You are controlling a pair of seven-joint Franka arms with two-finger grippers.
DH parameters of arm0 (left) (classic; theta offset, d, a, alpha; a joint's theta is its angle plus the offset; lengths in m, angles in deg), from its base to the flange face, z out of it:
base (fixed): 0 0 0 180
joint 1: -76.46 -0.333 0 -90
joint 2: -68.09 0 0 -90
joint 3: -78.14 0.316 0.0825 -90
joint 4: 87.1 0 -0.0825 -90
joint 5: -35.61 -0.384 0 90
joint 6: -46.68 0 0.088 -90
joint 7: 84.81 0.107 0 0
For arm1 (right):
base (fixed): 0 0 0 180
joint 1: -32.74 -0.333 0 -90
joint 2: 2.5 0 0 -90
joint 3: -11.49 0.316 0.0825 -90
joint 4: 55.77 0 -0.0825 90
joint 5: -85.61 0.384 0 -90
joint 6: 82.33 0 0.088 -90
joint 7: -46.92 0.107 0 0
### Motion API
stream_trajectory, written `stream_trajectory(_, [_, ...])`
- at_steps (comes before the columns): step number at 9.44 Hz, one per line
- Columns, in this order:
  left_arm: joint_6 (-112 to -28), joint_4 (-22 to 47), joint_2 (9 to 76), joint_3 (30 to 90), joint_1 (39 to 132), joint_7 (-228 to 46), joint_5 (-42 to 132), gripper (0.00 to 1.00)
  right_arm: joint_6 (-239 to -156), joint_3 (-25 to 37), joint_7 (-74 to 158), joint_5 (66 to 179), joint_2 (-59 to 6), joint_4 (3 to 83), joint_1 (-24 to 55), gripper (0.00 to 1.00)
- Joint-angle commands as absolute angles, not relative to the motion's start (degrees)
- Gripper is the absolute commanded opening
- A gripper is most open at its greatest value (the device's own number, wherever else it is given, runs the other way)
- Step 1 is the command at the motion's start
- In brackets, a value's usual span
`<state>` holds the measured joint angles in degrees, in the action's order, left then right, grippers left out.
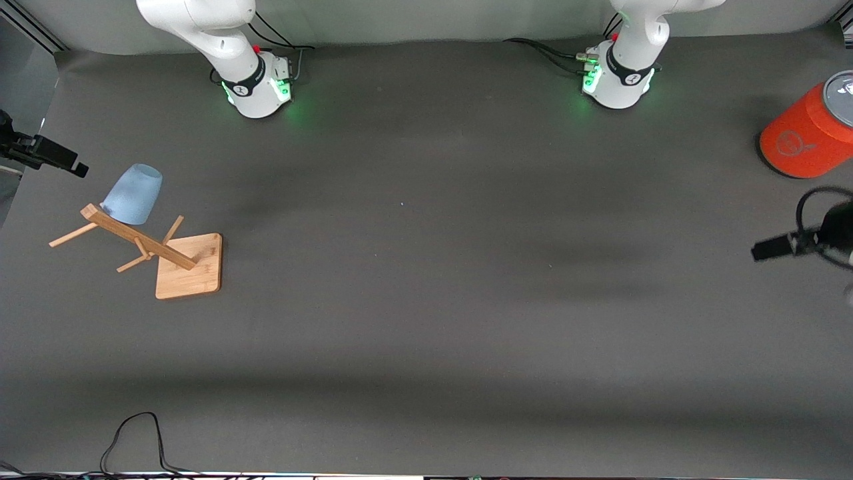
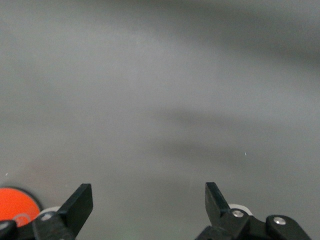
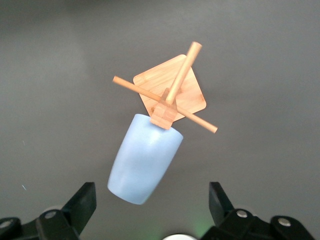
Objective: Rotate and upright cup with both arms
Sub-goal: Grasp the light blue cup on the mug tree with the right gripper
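The light-blue cup (image 1: pixel 133 195) hangs mouth-down on a peg of a wooden rack (image 1: pixel 190 267) toward the right arm's end of the table. In the right wrist view the cup (image 3: pixel 145 157) points its rounded base up at me, its mouth against the rack's post (image 3: pixel 165 112). My right gripper (image 3: pixel 152 200) hovers high over the cup, open, with nothing between its fingers. The right arm's black hand (image 1: pixel 40 152) shows at the front view's edge. My left gripper (image 2: pixel 149 200) is open and empty over bare grey table; its hand (image 1: pixel 800 241) shows at the other edge.
A large orange can (image 1: pixel 810 133) stands near the left arm's end of the table, and a sliver of it (image 2: pixel 15 202) shows in the left wrist view. A black cable (image 1: pixel 133 440) lies by the table edge nearest the front camera. A grey mat covers the table.
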<state>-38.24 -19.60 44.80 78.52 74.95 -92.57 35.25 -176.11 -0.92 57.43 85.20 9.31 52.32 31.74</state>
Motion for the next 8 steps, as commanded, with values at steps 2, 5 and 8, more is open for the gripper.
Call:
stream_trajectory(2, [-38.9, -25.1, 40.2, 78.1, 75.0, -89.5, 36.4, 1.0, -177.3, -0.6, 72.1, 85.3, 9.5, 53.0, 29.3, 1.0])
stream_trajectory(5, [-40.0, -25.1, 40.5, 78.1, 75.3, -89.2, 38.2, 1.0, -181.5, -0.7, 72.1, 85.3, 7.2, 56.2, 29.3, 1.0])
stream_trajectory(8, [-39.5, -24.8, 40.7, 78.2, 74.8, -88.6, 38.1, 1.0, -191.5, -1.3, 72.1, 85.4, 7.6, 66.2, 29.3, 1.0])
